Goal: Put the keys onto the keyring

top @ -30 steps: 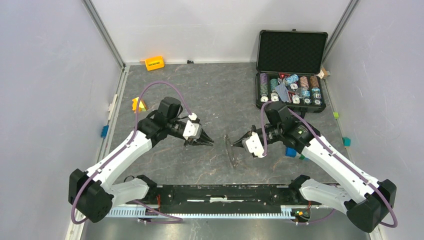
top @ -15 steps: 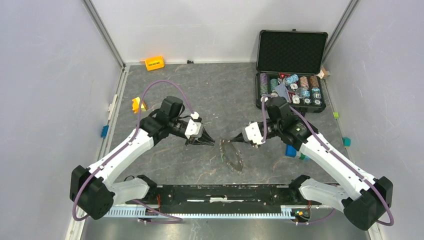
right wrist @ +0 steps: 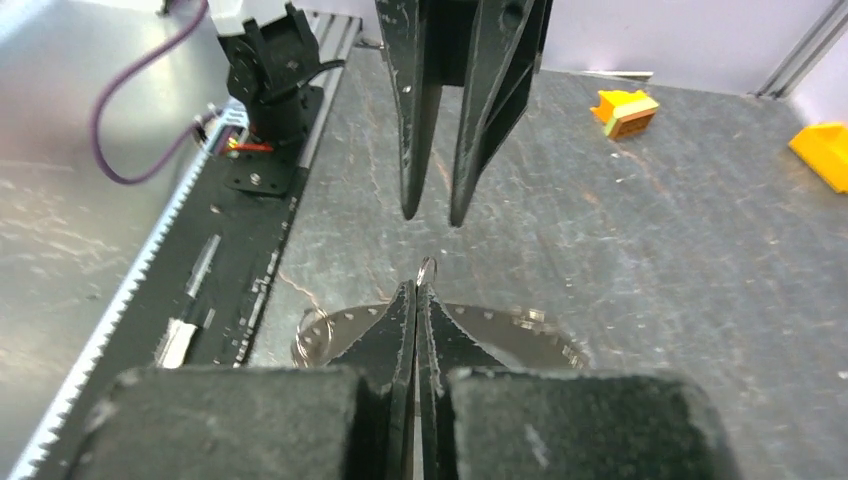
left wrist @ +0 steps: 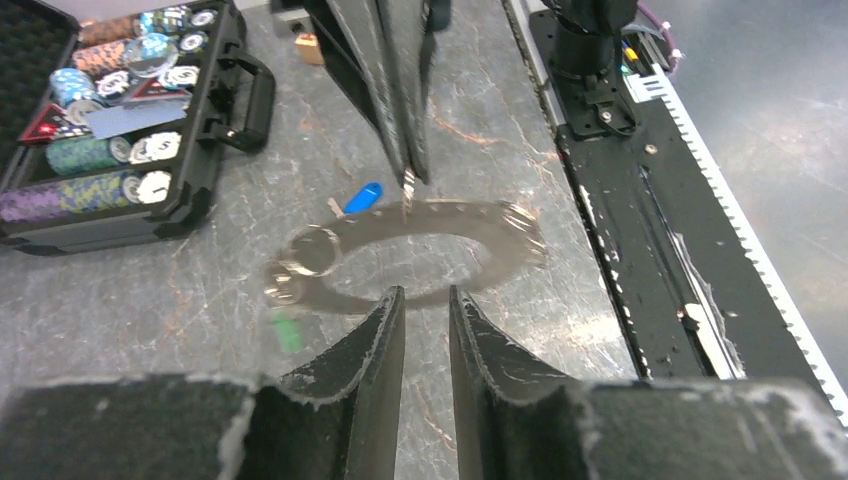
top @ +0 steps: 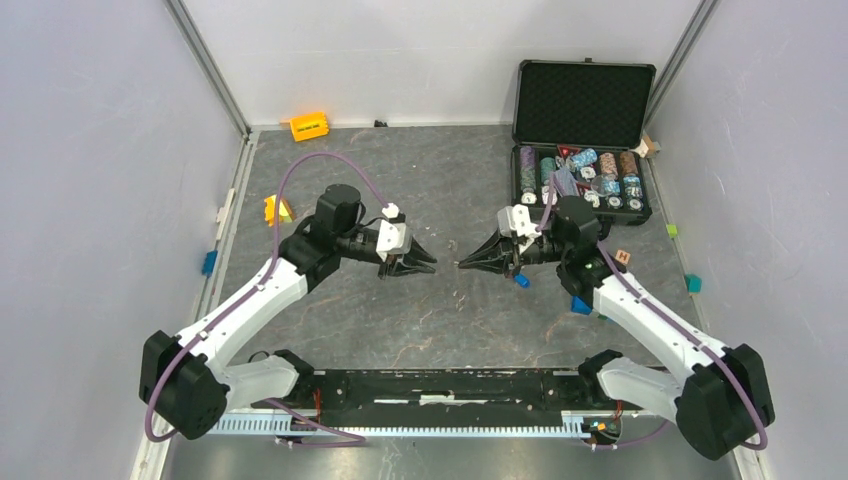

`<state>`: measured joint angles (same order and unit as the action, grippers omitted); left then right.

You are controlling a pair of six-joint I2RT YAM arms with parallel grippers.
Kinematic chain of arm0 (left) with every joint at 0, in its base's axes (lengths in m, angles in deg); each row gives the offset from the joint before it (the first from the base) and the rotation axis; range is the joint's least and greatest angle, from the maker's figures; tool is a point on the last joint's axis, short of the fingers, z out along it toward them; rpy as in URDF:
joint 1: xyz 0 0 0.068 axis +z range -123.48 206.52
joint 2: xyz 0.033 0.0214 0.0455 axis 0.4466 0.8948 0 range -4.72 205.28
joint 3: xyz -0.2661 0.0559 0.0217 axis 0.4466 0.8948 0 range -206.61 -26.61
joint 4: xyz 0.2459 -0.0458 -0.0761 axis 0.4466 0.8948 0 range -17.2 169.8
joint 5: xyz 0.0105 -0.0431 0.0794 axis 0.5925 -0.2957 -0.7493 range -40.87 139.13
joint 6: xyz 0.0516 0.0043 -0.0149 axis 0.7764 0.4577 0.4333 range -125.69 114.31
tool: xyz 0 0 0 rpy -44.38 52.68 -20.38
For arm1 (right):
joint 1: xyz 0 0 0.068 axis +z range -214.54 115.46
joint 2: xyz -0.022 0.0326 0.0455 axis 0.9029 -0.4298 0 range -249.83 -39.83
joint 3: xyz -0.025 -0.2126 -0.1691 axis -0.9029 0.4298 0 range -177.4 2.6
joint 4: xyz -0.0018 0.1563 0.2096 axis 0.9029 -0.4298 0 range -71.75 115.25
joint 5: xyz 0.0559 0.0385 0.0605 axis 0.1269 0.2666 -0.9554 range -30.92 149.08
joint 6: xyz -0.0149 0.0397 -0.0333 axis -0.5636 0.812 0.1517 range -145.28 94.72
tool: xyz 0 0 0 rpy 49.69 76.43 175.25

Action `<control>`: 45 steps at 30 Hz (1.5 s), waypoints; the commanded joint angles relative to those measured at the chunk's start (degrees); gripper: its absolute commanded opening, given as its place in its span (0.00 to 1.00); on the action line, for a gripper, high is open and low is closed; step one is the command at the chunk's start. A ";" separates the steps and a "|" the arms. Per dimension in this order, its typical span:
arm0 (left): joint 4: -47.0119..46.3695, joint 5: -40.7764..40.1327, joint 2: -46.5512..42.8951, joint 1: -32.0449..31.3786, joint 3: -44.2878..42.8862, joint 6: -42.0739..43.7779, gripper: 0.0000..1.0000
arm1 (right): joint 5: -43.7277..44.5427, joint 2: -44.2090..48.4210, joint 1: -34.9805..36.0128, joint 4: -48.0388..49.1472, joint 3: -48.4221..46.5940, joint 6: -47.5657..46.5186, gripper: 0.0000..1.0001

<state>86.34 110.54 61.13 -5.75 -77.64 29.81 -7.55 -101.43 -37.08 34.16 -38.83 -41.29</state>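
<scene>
My right gripper [top: 462, 264] is shut on the rim of the dark, bumpy keyring [left wrist: 480, 222], which hangs blurred above the table. In the right wrist view the keyring [right wrist: 520, 325] spreads to both sides under the shut right gripper [right wrist: 416, 285], and a small wire loop [right wrist: 427, 268] pokes out at the tip. The blue key [left wrist: 362, 196] shows beside the ring and below the right gripper [top: 521, 281]. The green key [left wrist: 288, 331] is a blur by small silver rings [left wrist: 310, 250]. My left gripper [top: 432, 266] faces the right one, slightly open and empty [left wrist: 427, 292]. From above, the keyring cannot be made out.
An open black case [top: 583, 100] of poker chips stands at the back right. An orange block [top: 309, 126] and a yellow block [top: 275, 208] lie at the back left. A blue block [top: 581, 304] sits by the right arm. A black rail [top: 440, 385] lines the near edge.
The right gripper has moved back toward the case, carrying the keyring, which swung out of plain sight from above. The left gripper moved slightly back and its jaws parted a little.
</scene>
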 commanded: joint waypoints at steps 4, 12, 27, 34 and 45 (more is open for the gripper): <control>-9.96 -0.94 0.89 -0.34 -1.64 -9.58 0.32 | -0.71 -3.12 -3.11 62.58 11.87 48.88 0.00; -11.02 -0.12 1.60 -0.46 -2.28 -10.93 0.33 | 0.43 -3.43 -3.43 59.46 11.69 47.06 0.00; -18.54 2.76 4.96 -1.56 -3.29 -20.01 0.31 | 1.79 -4.87 -3.36 65.85 14.00 50.72 0.00; -18.98 1.12 3.26 -1.96 -1.79 -20.63 0.35 | 1.85 -5.60 -3.38 69.07 14.34 53.36 0.00; -10.39 -9.10 3.58 -1.87 -4.32 -17.83 0.41 | 6.61 -1.13 -6.81 37.18 9.14 35.57 0.00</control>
<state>73.59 106.02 65.37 -7.43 -79.49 11.21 -5.01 -104.84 -42.06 83.38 -25.15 2.30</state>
